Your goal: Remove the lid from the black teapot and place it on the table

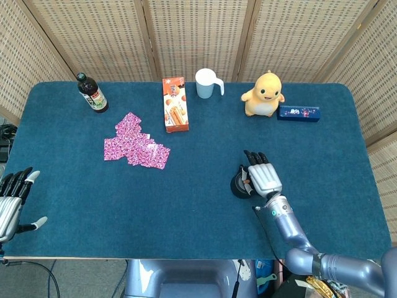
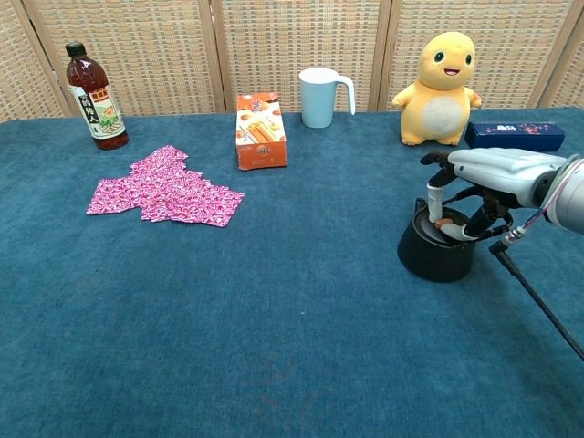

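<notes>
Your right hand (image 2: 493, 178) sits over the black teapot (image 2: 436, 248) near the table's right front, fingertips apparently pinching its lid (image 2: 444, 224); your left hand (image 1: 12, 202) hangs spread off-table

Worktop (image 1: 186, 205): deep teal-blue cloth; teapot (image 2: 436, 253): matte black; right hand (image 2: 488, 179): silver-grey shell, black fingers; left hand (image 1: 11, 202): silver with black fingers; bottle (image 2: 97, 99): dark brown, dark green cap, green-and-white label; carton (image 2: 260, 130): orange with pictured snacks; wrappers (image 2: 164, 189): magenta with white speckle; mug (image 2: 320, 97): pale blue; plush toy (image 2: 441, 89): yellow, cream belly; flat box (image 2: 515, 135): navy with small multicoloured print; screen (image 1: 198, 37): beige woven lattice.
</notes>
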